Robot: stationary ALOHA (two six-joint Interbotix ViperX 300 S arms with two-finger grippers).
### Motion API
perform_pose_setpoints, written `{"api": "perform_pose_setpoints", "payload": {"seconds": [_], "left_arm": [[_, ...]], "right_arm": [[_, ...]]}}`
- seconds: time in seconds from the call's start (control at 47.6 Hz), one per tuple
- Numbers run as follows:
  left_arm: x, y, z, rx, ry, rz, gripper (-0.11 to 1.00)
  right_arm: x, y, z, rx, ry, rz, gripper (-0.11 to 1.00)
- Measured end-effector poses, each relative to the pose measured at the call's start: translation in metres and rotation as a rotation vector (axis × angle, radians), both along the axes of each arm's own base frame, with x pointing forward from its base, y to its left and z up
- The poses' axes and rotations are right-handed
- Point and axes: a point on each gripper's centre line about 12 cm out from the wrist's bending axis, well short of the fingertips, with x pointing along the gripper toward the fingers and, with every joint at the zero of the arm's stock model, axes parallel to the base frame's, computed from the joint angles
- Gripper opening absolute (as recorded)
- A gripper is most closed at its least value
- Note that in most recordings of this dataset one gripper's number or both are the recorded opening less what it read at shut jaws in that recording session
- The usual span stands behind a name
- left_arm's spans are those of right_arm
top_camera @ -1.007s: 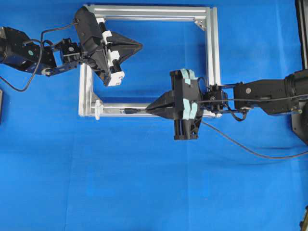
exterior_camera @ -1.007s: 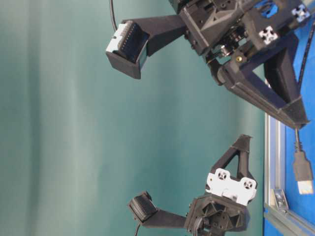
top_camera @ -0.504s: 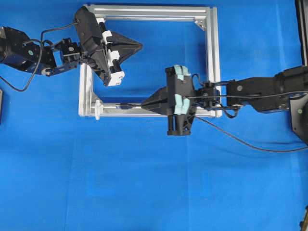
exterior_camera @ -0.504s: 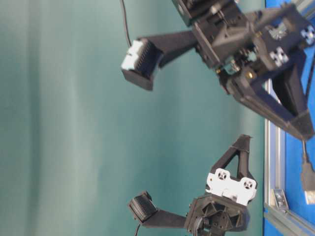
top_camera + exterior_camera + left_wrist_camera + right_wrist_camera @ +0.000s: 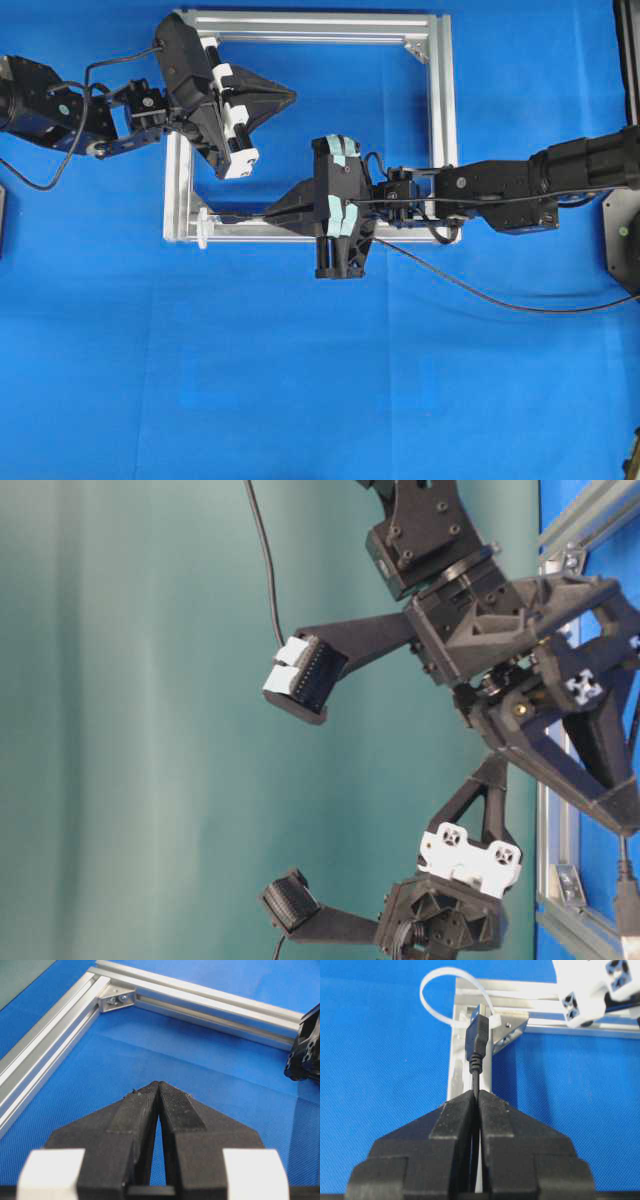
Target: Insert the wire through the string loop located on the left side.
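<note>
Over the frame's [image 5: 445,120] near-left corner, the right claw [image 5: 476,1097] pinches the wire [image 5: 476,1077] just behind its plug, keeping the tip stiff and aimed at the string loop [image 5: 437,990], which stands just beyond it at that corner. The right arm stretches low and level along the near rail. The left claw [image 5: 159,1091], pressed together and empty, hovers inside the frame, clear of the approach.

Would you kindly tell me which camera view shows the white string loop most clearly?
The right wrist view: the string loop arcs up from the frame corner, just beyond the wire plug. Overhead, it is a small white speck. The table-level and left wrist views do not show it.
</note>
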Motion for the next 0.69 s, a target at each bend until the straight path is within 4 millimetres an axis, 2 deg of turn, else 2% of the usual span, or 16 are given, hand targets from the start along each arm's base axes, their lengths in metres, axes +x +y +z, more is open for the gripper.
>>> {"api": "perform_pose_setpoints", "payload": {"seconds": [0.693], "left_arm": [[-0.0001,0.0004,0.0000,0.001,0.000,0.000,0.00]], "right_arm": [[0.0003,0.0034,0.0005,-0.001,-0.005,0.009,0.00]]}}
